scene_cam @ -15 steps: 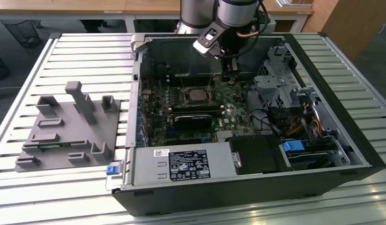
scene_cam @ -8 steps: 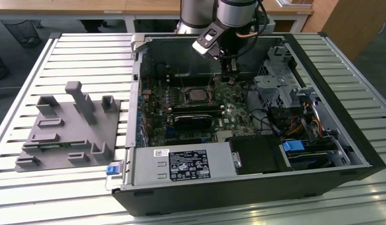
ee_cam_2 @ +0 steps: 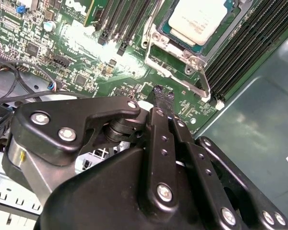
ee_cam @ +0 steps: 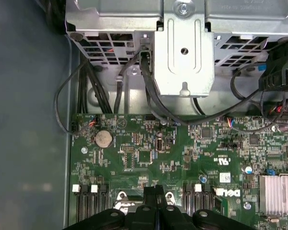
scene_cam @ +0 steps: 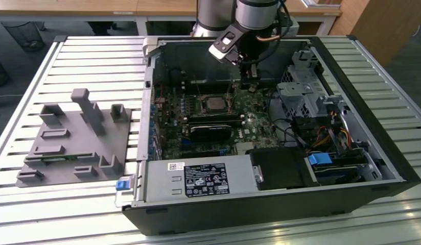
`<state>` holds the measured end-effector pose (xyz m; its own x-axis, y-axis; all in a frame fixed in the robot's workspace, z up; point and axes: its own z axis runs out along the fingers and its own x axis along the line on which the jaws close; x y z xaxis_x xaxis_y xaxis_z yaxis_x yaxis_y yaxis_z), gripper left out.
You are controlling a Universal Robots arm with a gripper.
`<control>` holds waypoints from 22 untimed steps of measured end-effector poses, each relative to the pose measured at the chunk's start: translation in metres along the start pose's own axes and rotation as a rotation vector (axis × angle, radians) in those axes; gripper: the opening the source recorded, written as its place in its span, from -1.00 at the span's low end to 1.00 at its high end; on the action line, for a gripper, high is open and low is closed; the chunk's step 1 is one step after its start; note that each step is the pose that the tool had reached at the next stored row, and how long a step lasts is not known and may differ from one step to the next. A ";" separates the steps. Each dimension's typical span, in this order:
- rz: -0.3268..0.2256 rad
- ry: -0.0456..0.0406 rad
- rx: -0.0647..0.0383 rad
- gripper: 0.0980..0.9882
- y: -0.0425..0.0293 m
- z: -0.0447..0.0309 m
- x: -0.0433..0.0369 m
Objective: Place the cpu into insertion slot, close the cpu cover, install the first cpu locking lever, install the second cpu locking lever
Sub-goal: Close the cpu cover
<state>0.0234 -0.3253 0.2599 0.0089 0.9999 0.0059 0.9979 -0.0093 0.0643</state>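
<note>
1. Gripper (ee_cam_2: 164, 95): fingers pressed together, holding nothing, over the motherboard (ee_cam: 149, 153) near the slot (scene_cam: 200, 104).
2. Cpu (ee_cam_2: 200, 19): seated in the slot, with the cover (ee_cam_2: 170, 45) still open; a lever (ee_cam_2: 205, 79) lies along the slot's edge.
3. Memory slots (ee_cam_2: 245, 48) flank the slot; cables (ee_cam: 153, 96) lie farther off.

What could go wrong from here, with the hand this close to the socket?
1. The shut hand appears low over the motherboard beside the cpu cover; a small misalignment could scrape board parts instead of catching the locking lever.
2. Black cables lie near the hand's body and might snag.
3. The cpu lies uncovered; a hard push could stress it.
</note>
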 end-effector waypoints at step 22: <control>0.000 0.0001 0.000 -0.98 -0.0390 0.0172 -0.0021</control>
<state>-0.0145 -0.3269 0.2402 0.0088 0.9999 0.0060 0.9979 -0.0092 0.0643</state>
